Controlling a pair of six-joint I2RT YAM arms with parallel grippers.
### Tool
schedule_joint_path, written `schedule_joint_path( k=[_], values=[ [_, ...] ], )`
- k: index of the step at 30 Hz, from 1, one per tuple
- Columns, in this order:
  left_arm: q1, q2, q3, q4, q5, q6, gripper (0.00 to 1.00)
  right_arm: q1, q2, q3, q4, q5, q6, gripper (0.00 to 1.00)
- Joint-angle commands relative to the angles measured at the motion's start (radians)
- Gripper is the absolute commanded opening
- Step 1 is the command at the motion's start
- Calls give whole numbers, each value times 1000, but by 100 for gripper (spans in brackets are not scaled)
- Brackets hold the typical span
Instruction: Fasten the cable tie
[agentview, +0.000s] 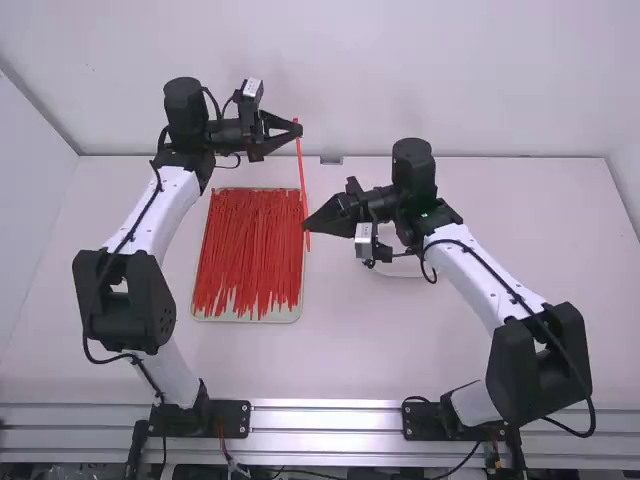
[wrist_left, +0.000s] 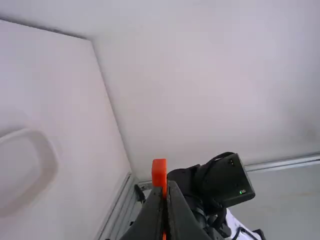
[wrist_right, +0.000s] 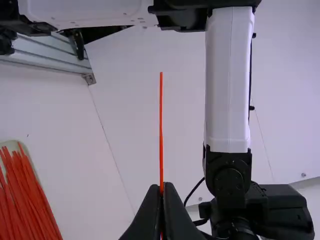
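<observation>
Above the right edge of the tray (agentview: 250, 318): we see one red cable tie (agentview: 301, 175) held off the table (agentview: 400, 330). It is straight and runs up the high view between the two grippers.
Left gripper: the left gripper (agentview: 287, 130) holds the tie's far, upper end. In its own wrist view we find its fingers pinched tight on the strip, with the blocky head (wrist_left: 159, 172) poking just past the tips.
Right gripper: the right gripper (agentview: 310, 222) takes the tie lower down, beside the tray's right edge. Its fingers are closed narrow on the strip, which stands out straight and thin beyond them in the right wrist view. In the high view we see a short length carrying on past the grip.
Tray: it is pale, lies flat on the table and sits left of the middle, between the arms.
Spare ties: red spare ties (agentview: 250, 250) cover the tray in a thick layer, laid roughly lengthwise.
Left arm: we see a white link of the left arm (wrist_right: 227, 75) behind the strip in the right wrist view.
</observation>
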Motion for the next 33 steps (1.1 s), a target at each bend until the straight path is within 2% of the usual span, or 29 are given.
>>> schedule_joint_path(
  k=[1,11,20,28,33],
  values=[
    [4,-6,16,0,8,58,2,1,6,27,1,-30,28,0],
    [4,-6,14,-35,8,393,2,0,6,27,0,-19,237,0],
    [4,-6,-8,-199,7,922,2,-1,6,27,0,53,494,0],
    [4,-6,-40,-198,7,1051,2,1,6,26,-12,135,636,0],
    [4,-6,-40,-198,7,1050,2,0,6,26,-92,184,603,0]
  ],
)
